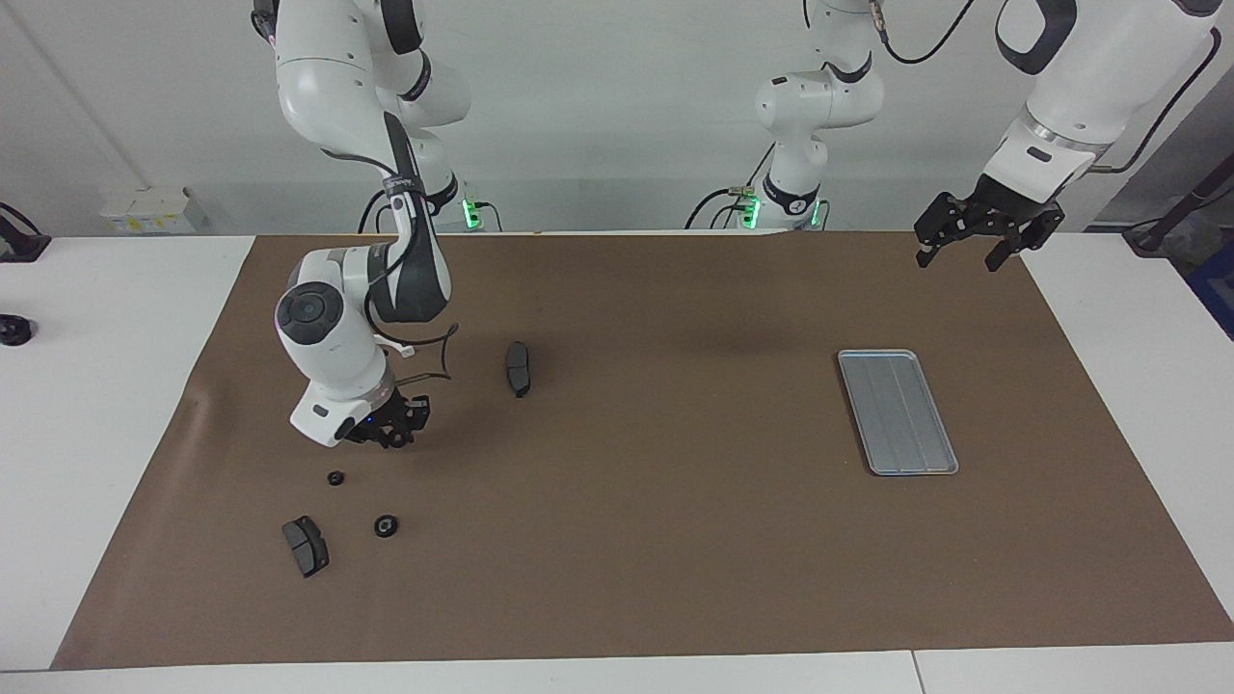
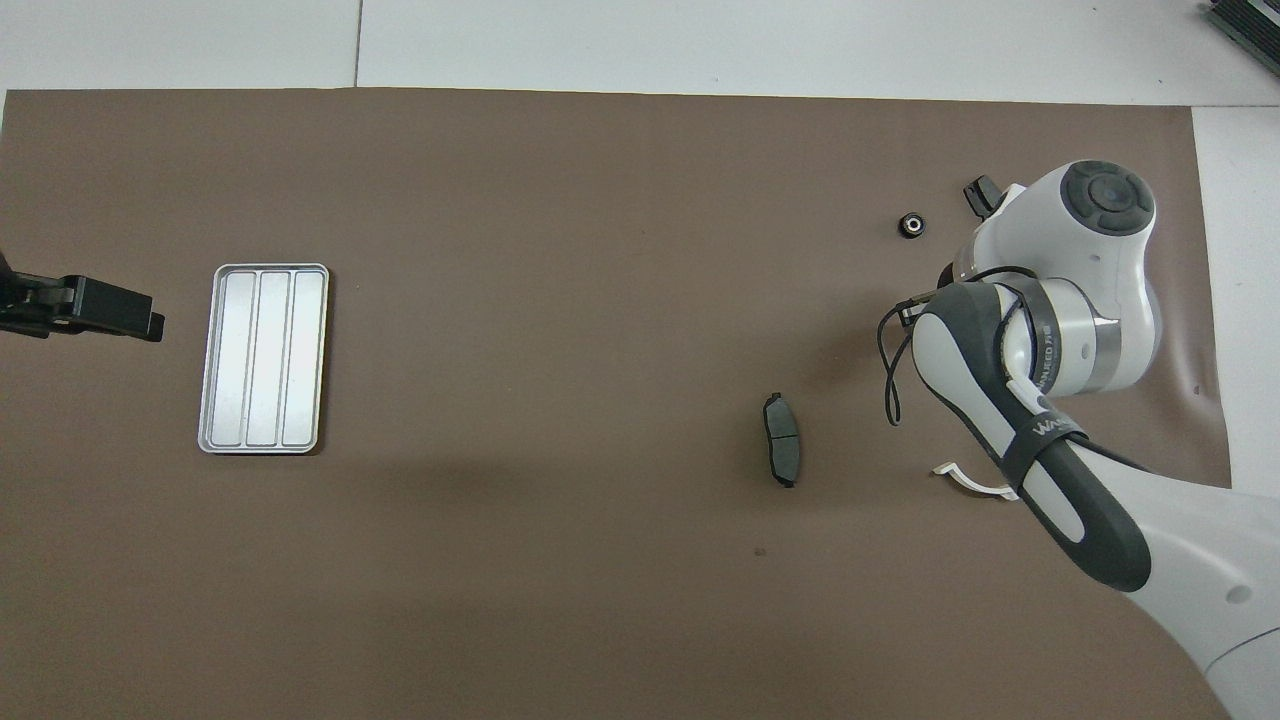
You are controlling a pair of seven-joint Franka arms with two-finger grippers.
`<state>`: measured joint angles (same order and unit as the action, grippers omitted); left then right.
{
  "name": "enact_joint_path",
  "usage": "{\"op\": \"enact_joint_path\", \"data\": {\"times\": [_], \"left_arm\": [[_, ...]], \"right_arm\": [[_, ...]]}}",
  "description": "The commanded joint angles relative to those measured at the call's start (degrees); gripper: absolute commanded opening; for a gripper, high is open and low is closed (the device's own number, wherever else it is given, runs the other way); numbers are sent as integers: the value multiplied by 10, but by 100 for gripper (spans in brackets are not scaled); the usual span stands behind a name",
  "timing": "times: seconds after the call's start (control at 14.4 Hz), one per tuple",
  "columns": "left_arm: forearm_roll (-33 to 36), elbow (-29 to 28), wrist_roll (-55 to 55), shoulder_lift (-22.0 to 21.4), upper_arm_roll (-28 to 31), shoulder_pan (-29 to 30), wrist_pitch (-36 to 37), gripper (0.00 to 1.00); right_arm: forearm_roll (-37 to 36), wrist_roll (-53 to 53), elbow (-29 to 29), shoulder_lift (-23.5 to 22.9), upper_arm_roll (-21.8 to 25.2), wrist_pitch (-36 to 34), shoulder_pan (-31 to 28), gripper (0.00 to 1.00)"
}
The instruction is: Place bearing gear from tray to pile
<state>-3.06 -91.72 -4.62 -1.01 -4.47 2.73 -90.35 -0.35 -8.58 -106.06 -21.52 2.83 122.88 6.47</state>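
- The right gripper [image 1: 397,431] hangs low over the brown mat [image 1: 636,540], just above the small black bearing gears [image 1: 335,477] and [image 1: 386,525]; its fingers are closed, and I cannot tell whether they hold anything.
- Its arm hides most of the white half-ring bracket [image 2: 968,480].
- Dark brake pads lie at [image 1: 519,368] and [image 1: 306,546].
- The ridged tray [image 1: 898,412] sits toward the left arm's end.
- The left gripper [image 1: 969,253] waits, raised, fingers spread.

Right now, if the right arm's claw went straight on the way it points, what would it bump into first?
Probably just the bare brown mat: the right claw points down at it, beside the small black gear, though depth is hard to judge.
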Motion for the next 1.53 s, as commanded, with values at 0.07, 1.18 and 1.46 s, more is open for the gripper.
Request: {"op": "enact_joint_path", "data": {"times": [0.07,1.18,1.46], "left_arm": [[17,23,8,11,-4,-4,23,100],[26,-11,10,-6,-6,-5,-1,100],[26,-16,9,-7,-6,-3,0,100]], "right_arm": [[0,1,-78,56,-8,15,-9,30],[3,-2,103,137,-7,-217,-49,99],[11,12,134,184,-7,-298,-51,100]]}}
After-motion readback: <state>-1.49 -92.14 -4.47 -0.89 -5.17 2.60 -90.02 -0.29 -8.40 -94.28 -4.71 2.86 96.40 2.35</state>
